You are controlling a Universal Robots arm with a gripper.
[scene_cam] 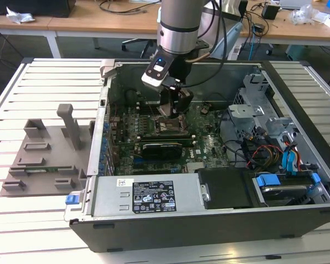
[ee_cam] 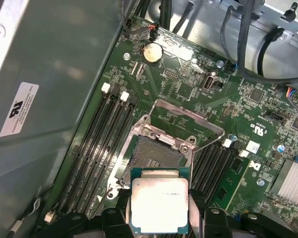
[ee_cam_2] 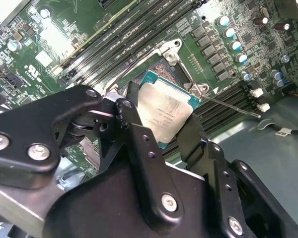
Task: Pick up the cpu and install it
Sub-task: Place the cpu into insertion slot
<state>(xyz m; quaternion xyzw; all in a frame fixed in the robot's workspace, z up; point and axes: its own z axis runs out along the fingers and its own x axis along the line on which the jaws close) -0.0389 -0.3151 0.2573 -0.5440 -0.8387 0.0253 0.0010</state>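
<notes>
The cpu (ee_cam: 160, 206), a small square chip with a silvery top and a green rim, sits between my gripper's black fingers (ee_cam: 196, 212). In the second wrist view the cpu (ee_cam_2: 166, 113) hangs tilted just above the motherboard, and my gripper (ee_cam_2: 161, 119) is shut on its two opposite edges. The open socket (ee_cam: 156, 156) lies bare right beside the chip, its metal load plate (ee_cam: 188, 119) swung up. In the exterior view my gripper (scene_cam: 173, 107) reaches down into the open computer case (scene_cam: 220, 214), just above the socket (scene_cam: 170, 127).
Memory slots (ee_cam: 102, 144) run along both sides of the socket. A long black card (scene_cam: 162, 148) lies next to the socket. Cables and drive bays (scene_cam: 275, 159) fill the case on the exterior view's right. A grey pegged tray (scene_cam: 44, 154) stands outside on the slatted table.
</notes>
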